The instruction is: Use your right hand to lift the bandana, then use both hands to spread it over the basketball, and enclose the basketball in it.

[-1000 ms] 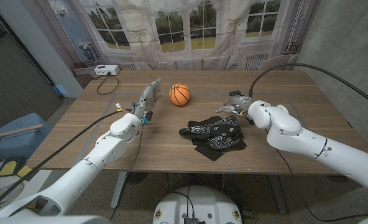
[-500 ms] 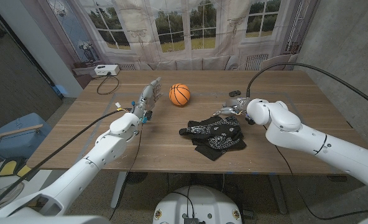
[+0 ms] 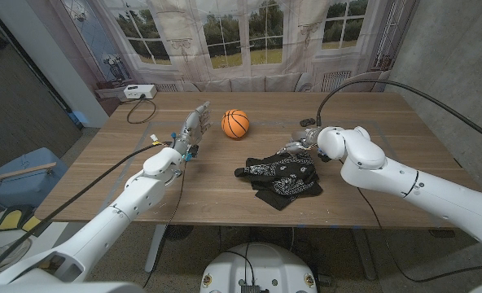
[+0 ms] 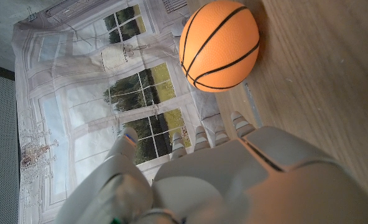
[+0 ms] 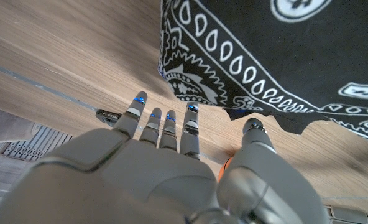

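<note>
Even, soft light, no glare; table [image 3: 225, 195] evenly lit, faint shadows. Head view bends at edges toward 3 and 9 o'clock. Wrist views blur up close.

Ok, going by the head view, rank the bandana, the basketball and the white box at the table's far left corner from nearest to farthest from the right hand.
1. bandana: crumpled just beside the right hand, on its near side.
2. basketball: further left, toward the table's middle, by the left hand.
3. white box: at the far left corner, well beyond the ball.
</note>
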